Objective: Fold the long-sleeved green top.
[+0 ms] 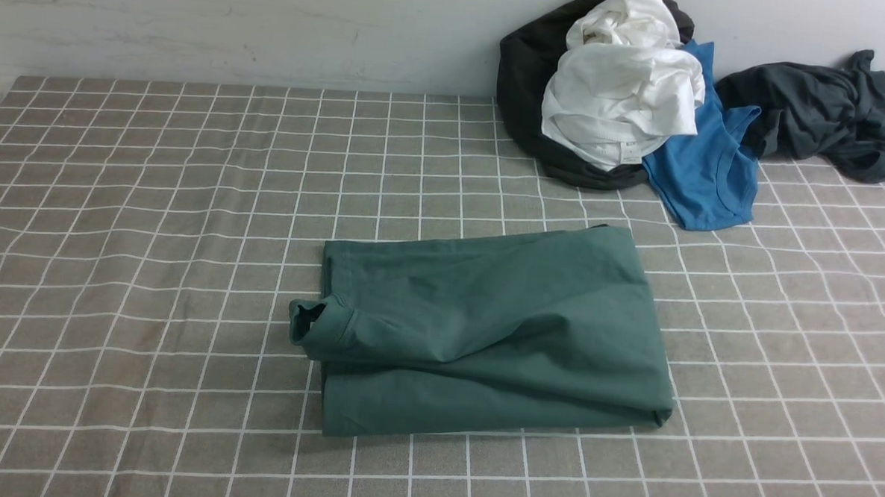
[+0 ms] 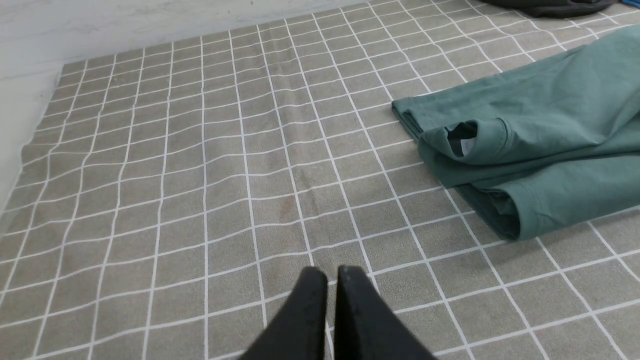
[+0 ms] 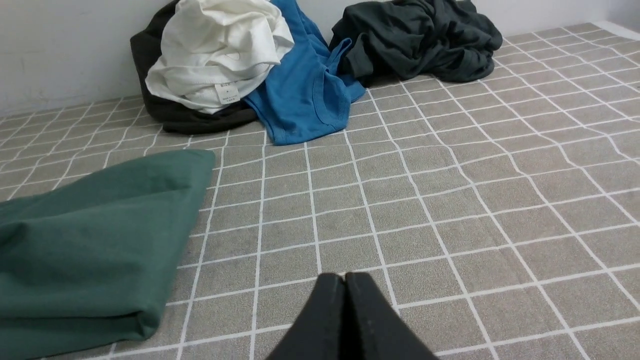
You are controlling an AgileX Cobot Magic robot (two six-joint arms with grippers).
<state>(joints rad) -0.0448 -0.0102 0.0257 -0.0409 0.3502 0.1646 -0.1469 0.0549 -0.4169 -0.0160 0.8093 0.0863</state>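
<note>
Whole work surface is covered in a grey-brown tablecloth [image 1: 150, 266] with a white grid printed on it, and it's pretty rippled, so the lines go wavy all over the place. There's a faint brownish stain on the cloth in the left wrist view. Behind it is a plain off-white wall [image 1: 236, 23] with a few scuffs and streaks. Lighting is soft and even, no hard shadows anywhere.

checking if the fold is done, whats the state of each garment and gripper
green long-sleeved top: folded into a rectangle, one cuff sticking out
left gripper: shut, empty
right gripper: shut, empty
white garment: crumpled on the pile
blue garment: unfolded
dark grey garment: crumpled
</note>
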